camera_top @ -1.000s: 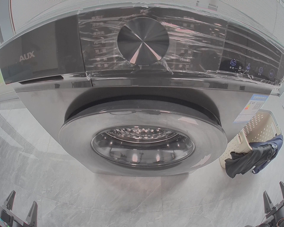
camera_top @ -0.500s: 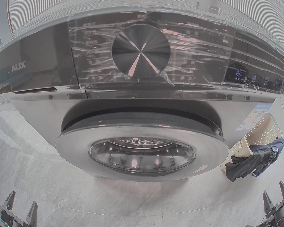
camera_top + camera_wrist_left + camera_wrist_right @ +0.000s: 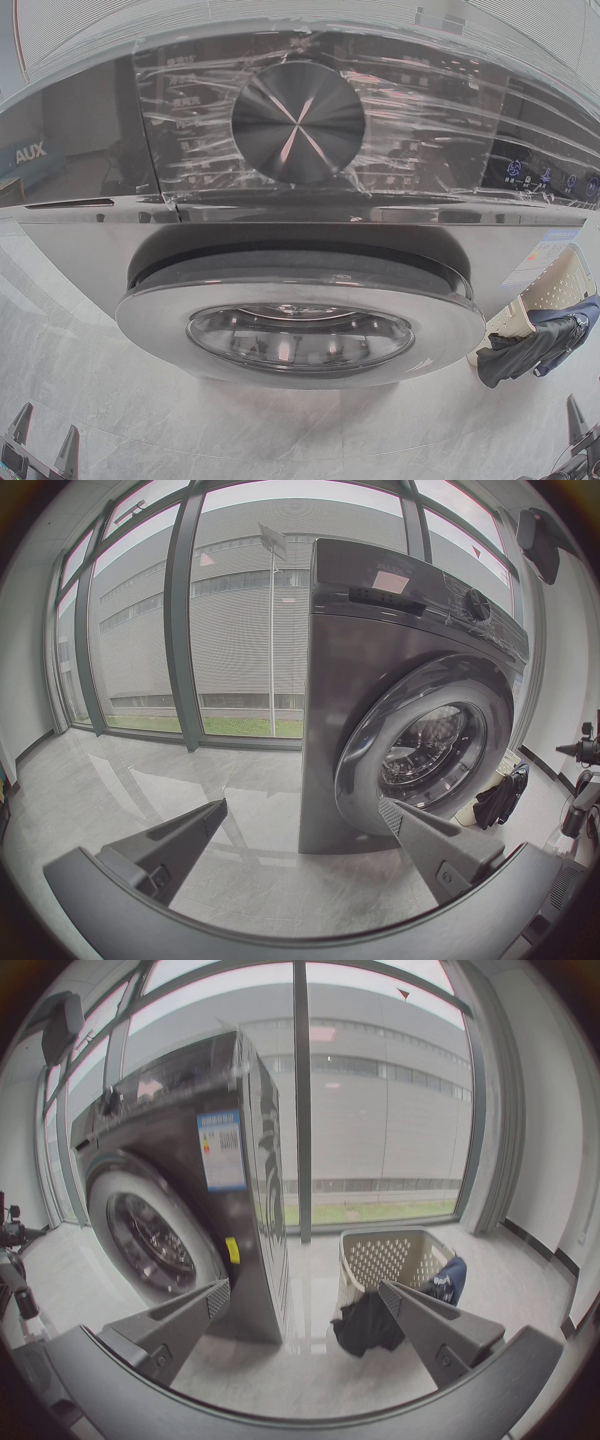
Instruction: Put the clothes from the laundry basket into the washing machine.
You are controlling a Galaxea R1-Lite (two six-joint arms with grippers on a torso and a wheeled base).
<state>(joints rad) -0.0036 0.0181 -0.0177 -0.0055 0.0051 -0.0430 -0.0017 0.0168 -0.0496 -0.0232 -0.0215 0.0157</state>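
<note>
The dark grey washing machine (image 3: 300,250) stands right in front of me, its round glass door (image 3: 300,334) closed. To its right stands the cream laundry basket (image 3: 562,281) with a black garment (image 3: 522,356) draped over its rim and a blue garment (image 3: 584,312) beside that. My left gripper (image 3: 50,417) hangs low at the left, open and holding nothing, well short of the door (image 3: 431,755). My right gripper (image 3: 303,1285) is open too, facing the basket (image 3: 387,1254) and the black garment (image 3: 369,1325) from a distance.
Grey tiled floor (image 3: 281,425) lies open between me and the machine. Tall windows (image 3: 375,1116) and a white wall (image 3: 550,1147) close in behind the basket. The basket stands a little apart from the machine's right side.
The head view has shifted closer, so the washing machine looms larger. My right gripper has slid slightly toward the right edge of that view. The left gripper keeps its place.
</note>
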